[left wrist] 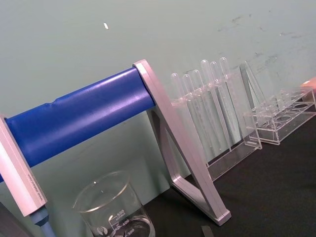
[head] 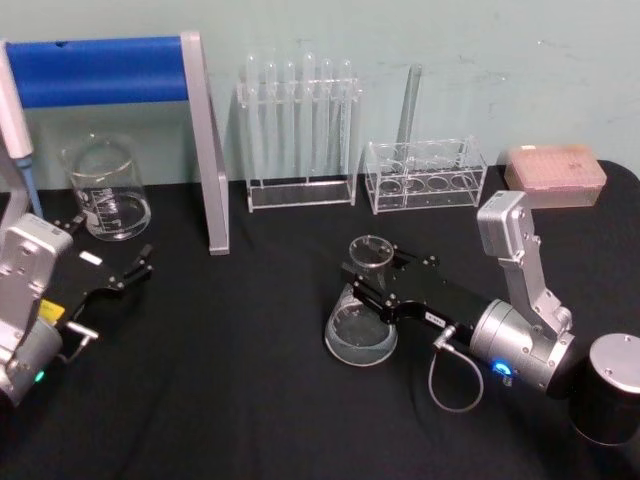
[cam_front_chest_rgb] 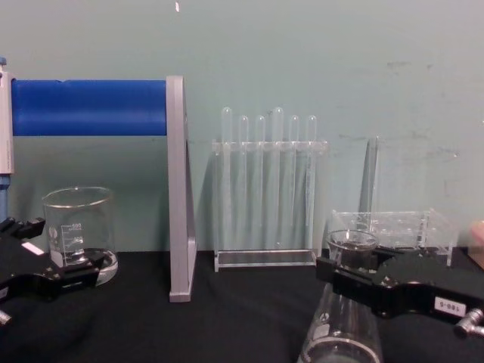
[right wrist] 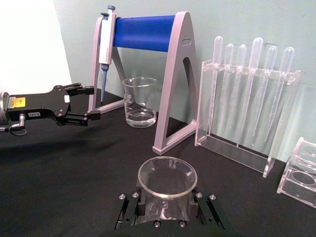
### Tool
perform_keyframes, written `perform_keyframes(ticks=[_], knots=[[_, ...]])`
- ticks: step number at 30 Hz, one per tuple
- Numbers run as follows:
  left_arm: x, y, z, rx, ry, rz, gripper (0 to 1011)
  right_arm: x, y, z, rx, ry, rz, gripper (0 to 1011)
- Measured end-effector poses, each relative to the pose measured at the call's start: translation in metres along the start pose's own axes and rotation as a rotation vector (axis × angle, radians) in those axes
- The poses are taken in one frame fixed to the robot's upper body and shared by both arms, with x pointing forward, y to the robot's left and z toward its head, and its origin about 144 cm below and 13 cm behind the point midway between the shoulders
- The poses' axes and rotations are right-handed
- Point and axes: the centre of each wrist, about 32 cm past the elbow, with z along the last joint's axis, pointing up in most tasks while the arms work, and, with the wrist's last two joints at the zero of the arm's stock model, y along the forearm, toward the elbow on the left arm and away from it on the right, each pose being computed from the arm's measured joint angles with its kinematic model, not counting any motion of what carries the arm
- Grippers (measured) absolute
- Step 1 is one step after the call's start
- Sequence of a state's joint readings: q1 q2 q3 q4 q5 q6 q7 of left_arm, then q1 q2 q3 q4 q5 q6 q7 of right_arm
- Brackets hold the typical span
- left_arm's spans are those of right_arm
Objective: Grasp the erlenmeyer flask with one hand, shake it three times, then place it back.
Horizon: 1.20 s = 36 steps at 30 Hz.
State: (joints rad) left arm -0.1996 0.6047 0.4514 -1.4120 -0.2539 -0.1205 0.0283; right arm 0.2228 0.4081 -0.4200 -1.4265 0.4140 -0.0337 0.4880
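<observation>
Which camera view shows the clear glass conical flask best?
Head view: the clear glass conical flask shows whole, rim to round base, with the right tool around its neck. Chest view shows it side-on, base cut off; right wrist view shows mainly its rim from above.

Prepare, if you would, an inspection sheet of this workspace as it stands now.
Surface: black cloth covers the table.
Job's things: erlenmeyer flask upright, right of centre.
Clutter: beaker, pipette stand with pipette, tube rack, second rack and pink box along the back.
End effectors: right end effector closing on the flask's neck; left end effector open, idle near the beaker.
Cables: grey cable loops at the right wrist.
Surroundings: pale green wall; bright white area to its left.
</observation>
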Motion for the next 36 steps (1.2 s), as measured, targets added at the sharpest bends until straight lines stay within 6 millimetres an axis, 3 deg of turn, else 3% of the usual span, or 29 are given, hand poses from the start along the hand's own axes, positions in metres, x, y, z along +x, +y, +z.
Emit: perform_keyframes(ticks=[8, 24, 36], knots=[[0.0, 0.0, 0.0, 0.0, 0.0, 0.0, 1001, 0.0, -0.001, 0.001, -0.004, -0.004, -0.001, 450], [0.0, 0.0, 0.0, 0.0, 0.0, 0.0, 1001, -0.007, -0.009, 0.04, 0.006, -0.019, -0.031, 450], [0.0, 0.0, 0.0, 0.0, 0.0, 0.0, 1001, -0.008, -0.012, 0.049, 0.034, -0.019, -0.044, 450]])
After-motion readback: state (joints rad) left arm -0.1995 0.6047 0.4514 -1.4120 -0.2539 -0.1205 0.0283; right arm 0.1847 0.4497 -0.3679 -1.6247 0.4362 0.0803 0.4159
